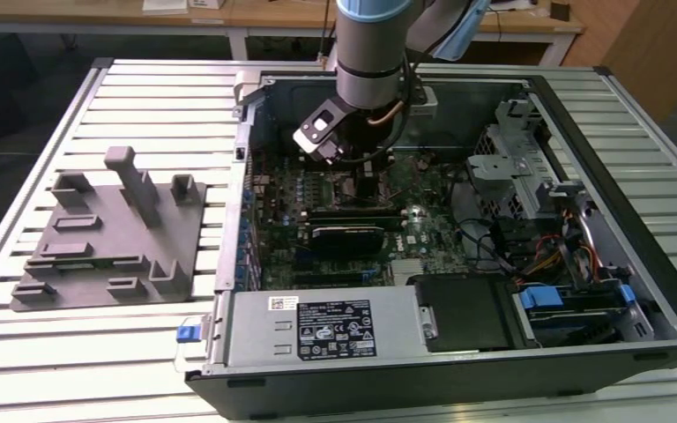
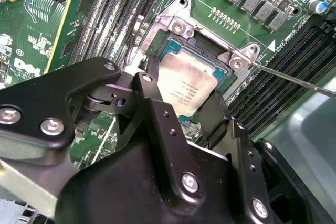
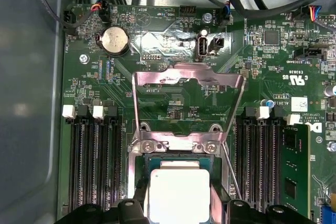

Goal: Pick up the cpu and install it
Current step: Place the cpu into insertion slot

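Slatted metal tabletop (image 1: 80, 352) with an open computer case (image 1: 433, 388) lying on it. We see the cpu (image 2: 186, 85) sitting in the socket (image 2: 181, 24) on the motherboard (image 3: 173, 40), metal top up. The tool (image 2: 182, 88) is narrow and clamped on the cpu, with one finger (image 2: 152, 77) against each of two opposite edges. The socket's load plate (image 3: 138, 103) stands swung open just beside the cpu. The thin lever (image 2: 294, 80) angles out from the socket corner. Memory slots (image 3: 94, 166) flank the socket on both sides. In the exterior view we have the arm (image 1: 372, 53) reaching down into the far half of the case. A grey tray (image 1: 115, 238) with upright posts sits on the tabletop at the exterior view's left, just beside the case.
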Robot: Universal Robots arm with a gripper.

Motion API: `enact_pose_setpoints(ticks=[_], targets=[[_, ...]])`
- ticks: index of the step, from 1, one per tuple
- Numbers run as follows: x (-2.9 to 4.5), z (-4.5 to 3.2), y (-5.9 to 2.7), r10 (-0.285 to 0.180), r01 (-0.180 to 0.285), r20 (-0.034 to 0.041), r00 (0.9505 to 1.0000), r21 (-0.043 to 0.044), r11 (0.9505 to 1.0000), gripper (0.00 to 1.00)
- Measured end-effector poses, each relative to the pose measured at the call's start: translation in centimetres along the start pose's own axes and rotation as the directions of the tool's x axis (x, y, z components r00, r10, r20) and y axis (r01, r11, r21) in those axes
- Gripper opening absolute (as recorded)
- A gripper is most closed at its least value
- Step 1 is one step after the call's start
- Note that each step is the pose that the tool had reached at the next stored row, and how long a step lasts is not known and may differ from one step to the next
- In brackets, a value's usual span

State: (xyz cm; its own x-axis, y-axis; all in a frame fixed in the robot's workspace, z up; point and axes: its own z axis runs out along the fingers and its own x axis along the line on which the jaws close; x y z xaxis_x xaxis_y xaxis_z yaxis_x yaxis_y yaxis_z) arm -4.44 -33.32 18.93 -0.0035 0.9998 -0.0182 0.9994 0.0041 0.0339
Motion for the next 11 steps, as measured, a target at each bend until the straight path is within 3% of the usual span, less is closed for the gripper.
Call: enact_pose_setpoints(ticks=[5, 6, 11], targets=[[0.04, 0.09, 0.03, 0.000, 0.000, -0.0024, 1.0000, -0.0016, 1.0000, 0.55], [0.04, 0.09, 0.02, 0.000, 0.000, -0.0020, 1.0000, -0.0012, 1.0000, 0.61], [0.01, -0.22, 0.02, 0.000, 0.000, -0.0005, 1.0000, -0.0003, 1.0000, 0.61]])
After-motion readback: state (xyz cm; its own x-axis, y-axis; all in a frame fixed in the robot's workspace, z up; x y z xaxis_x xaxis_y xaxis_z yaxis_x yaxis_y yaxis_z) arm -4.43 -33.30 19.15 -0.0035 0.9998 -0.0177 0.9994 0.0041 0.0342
